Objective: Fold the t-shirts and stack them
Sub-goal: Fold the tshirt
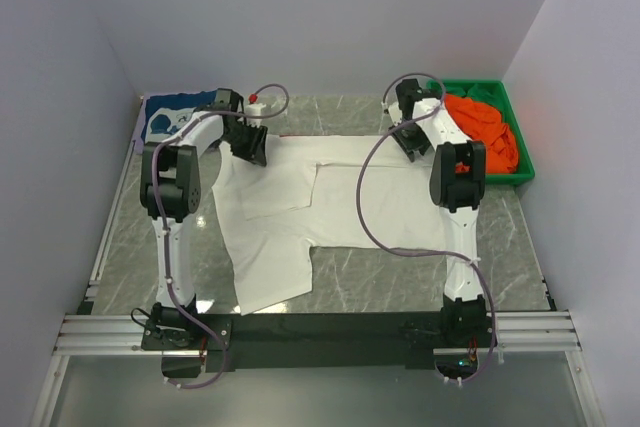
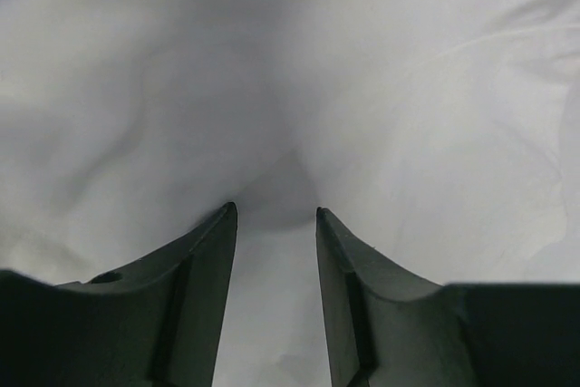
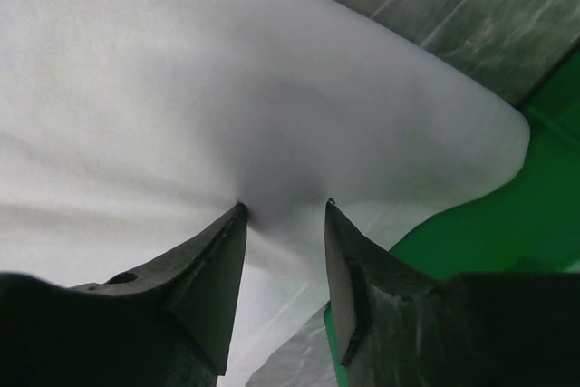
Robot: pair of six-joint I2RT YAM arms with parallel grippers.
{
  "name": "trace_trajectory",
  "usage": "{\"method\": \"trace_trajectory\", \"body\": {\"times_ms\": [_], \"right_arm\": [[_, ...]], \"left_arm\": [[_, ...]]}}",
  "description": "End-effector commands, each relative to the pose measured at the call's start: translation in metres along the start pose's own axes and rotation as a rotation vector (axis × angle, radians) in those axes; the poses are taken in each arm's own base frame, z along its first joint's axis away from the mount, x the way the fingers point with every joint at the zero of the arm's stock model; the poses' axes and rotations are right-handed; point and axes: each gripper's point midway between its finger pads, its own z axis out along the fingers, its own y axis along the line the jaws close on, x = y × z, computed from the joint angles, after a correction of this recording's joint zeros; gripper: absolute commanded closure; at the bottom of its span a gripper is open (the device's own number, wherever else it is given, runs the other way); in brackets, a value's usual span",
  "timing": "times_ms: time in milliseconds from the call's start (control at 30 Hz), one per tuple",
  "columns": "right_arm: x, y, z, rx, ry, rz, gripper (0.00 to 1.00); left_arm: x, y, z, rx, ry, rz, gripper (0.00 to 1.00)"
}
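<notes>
The left end effector (image 2: 272,215) and the right end effector (image 3: 283,210) are each open over the white t-shirt (image 1: 330,207) at its far edge. The shirt lies spread across the middle of the surface (image 1: 520,267), so I judge its folding barely begun. An orange t-shirt (image 1: 485,127) lies crumpled in the green bin (image 1: 520,169) at far right. A navy t-shirt (image 1: 170,117) sits at far left. No stack shows.
</notes>
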Motion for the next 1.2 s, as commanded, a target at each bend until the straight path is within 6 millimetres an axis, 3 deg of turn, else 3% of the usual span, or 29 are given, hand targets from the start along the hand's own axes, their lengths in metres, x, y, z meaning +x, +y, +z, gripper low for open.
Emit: {"method": "trace_trajectory", "body": {"times_ms": [0,67,100,167,200,233,267,300,333,367,400,433,467,533,567,600,633,700,733,833,900,1167], "right_arm": [[-0.021,-0.019,-0.006,0.064,-0.088,0.0,0.52],[-0.021,-0.007,-0.018,-0.003,-0.118,-0.008,0.48],[-0.026,-0.006,-0.043,-0.006,-0.166,-0.009,0.46],[-0.012,0.009,-0.056,-0.067,-0.168,-0.036,0.4],[-0.013,0.009,-0.086,-0.081,-0.233,-0.044,0.37],[-0.007,0.016,-0.096,-0.115,-0.248,-0.061,0.15],[0.012,0.028,-0.095,-0.153,-0.219,-0.08,0.1],[0.018,0.03,-0.122,-0.164,-0.278,-0.092,0.1],[0.027,0.036,-0.13,-0.179,-0.29,-0.109,0.09],[0.053,0.05,-0.12,-0.214,-0.242,-0.13,0.09],[0.063,0.049,-0.139,-0.19,-0.286,-0.16,0.09],[0.074,0.052,-0.14,-0.186,-0.29,-0.177,0.09],[0.101,0.066,-0.127,-0.216,-0.237,-0.201,0.09],[0.125,0.072,-0.134,-0.204,-0.24,-0.26,0.16],[0.149,0.081,-0.122,-0.228,-0.193,-0.3,0.19],[0.158,0.083,-0.126,-0.214,-0.202,-0.312,0.23],[0.18,0.091,-0.115,-0.226,-0.154,-0.329,0.32],[0.195,0.093,-0.115,-0.201,-0.17,-0.372,0.39],[0.21,0.1,-0.105,-0.209,-0.15,-0.386,0.45],[0.231,0.103,-0.09,-0.174,-0.133,-0.422,0.51],[0.233,0.099,-0.081,-0.132,-0.13,-0.429,0.51],[0.248,0.095,-0.054,-0.077,-0.071,-0.457,0.54]], "left_arm": [[-0.004,0.014,-0.007,-0.035,-0.007,0.008,0.52],[-0.023,0.0,-0.03,0.014,-0.089,0.056,0.5],[-0.027,-0.001,-0.04,0.027,-0.117,0.078,0.49],[-0.029,-0.018,-0.058,0.102,-0.163,0.118,0.47],[-0.039,-0.028,-0.085,0.102,-0.218,0.18,0.47],[-0.029,-0.035,-0.09,0.123,-0.215,0.195,0.4],[-0.033,-0.052,-0.115,0.151,-0.262,0.249,0.35],[-0.014,-0.057,-0.116,0.166,-0.234,0.267,0.34],[-0.006,-0.063,-0.123,0.177,-0.232,0.286,0.34],[0.0,-0.074,-0.14,0.185,-0.245,0.32,0.34],[0.022,-0.076,-0.136,0.197,-0.209,0.339,0.34],[0.038,-0.08,-0.139,0.212,-0.179,0.335,0.34],[0.047,-0.087,-0.15,0.209,-0.188,0.365,0.36],[0.087,-0.091,-0.145,0.232,-0.128,0.391,0.38],[0.096,-0.095,-0.153,0.217,-0.135,0.424,0.4],[0.12,-0.096,-0.146,0.228,-0.094,0.44,0.41],[0.131,-0.097,-0.147,0.226,-0.081,0.448,0.43],[0.154,-0.101,-0.146,0.222,-0.06,0.47,0.44],[0.162,-0.098,-0.145,0.205,-0.045,0.476,0.45],[0.186,-0.097,-0.142,0.188,-0.008,0.503,0.46],[0.197,-0.094,-0.139,0.171,0.001,0.515,0.46],[0.209,-0.084,-0.129,0.135,0.022,0.543,0.45]]}}
